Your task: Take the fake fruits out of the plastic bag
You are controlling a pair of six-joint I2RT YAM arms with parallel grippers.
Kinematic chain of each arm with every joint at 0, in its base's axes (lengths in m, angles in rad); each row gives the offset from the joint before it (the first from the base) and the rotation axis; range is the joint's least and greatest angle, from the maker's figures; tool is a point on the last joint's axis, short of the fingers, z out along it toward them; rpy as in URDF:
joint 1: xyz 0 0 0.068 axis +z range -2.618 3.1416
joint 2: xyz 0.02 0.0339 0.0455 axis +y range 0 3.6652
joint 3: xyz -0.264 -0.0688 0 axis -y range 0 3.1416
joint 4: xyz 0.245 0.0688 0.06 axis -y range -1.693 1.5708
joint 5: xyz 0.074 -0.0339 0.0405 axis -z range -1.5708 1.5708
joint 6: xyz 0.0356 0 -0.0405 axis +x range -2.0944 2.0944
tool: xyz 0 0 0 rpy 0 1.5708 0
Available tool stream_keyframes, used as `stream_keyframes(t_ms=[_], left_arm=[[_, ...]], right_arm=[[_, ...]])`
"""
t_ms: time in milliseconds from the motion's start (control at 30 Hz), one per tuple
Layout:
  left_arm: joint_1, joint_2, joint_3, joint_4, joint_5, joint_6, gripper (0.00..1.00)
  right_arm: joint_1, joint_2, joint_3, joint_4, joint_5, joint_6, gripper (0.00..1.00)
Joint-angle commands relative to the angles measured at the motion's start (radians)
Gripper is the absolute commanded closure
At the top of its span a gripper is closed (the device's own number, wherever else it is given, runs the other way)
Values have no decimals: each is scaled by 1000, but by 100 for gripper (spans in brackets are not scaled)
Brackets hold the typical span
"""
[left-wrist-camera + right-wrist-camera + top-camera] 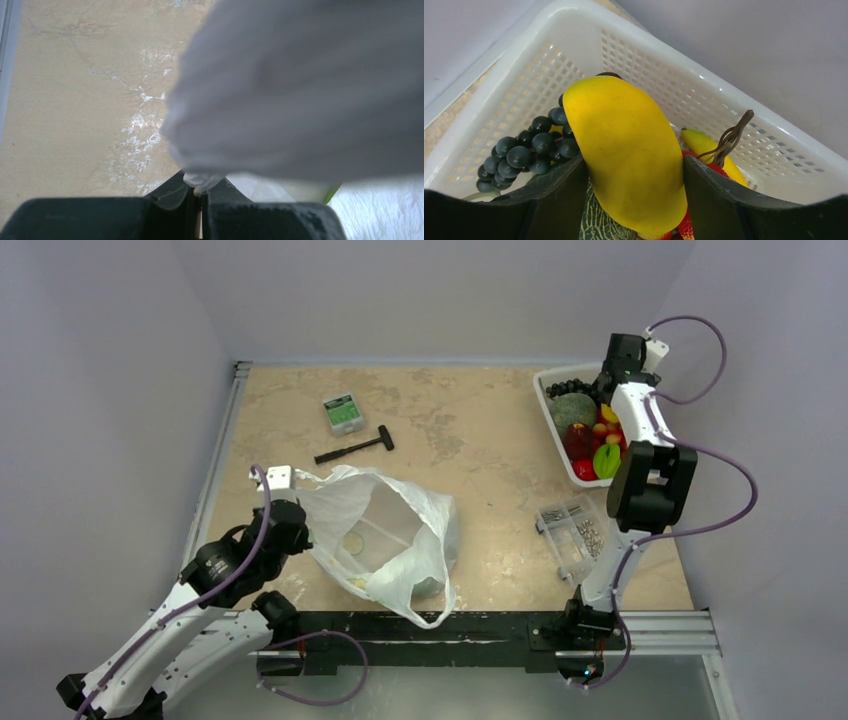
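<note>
Above the white mesh basket (649, 55), the raised right hand (634, 200) clamps a yellow plastic mango (624, 140); the left hand (200, 200) pinches the thin white bag (300, 90).

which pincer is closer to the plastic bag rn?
Left. The left pincer is shut on the edge of the bag; the right pincer is away over the basket, far right, gripping a mango.

The plastic bag (385, 530) was white and a bit see-through. The tabletop (470, 440) was sandy tan with pale, cloudy marble marks. The basket (634, 55) was white with rows of tiny square holes. The mango (629, 155) was bright yellow. The grapes (526, 147) were shiny blue-black. The melon (572, 410) was green. The hammer (355, 447) was black. The cables (690, 318) were purple.
</note>
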Motion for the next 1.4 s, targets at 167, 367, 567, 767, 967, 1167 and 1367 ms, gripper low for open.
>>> stream_keyframes(t_ms=[167,367,567,767,967,1167,1367], left_arm=[[-5,12,33,8,-18,-8,100],[-5,15,34,9,-17,-8,100],[-5,11,32,10,-13,-9,100],[-5,7,33,9,-12,-9,100],[-5,3,29,16,-3,-7,100],[-5,17,29,23,15,0,100],[-5,27,28,25,19,1,100]], right_arm=[[8,-14,35,5,-89,-55,16],[8,-101,-45,43,-112,-55,6],[61,-228,-148,84,-166,-21,5],[339,-369,-273,144,-135,-109,5],[571,-523,-422,177,-361,-156,8],[840,-704,-558,167,-655,-417,23],[1042,-774,-600,107,-797,-488,37]])
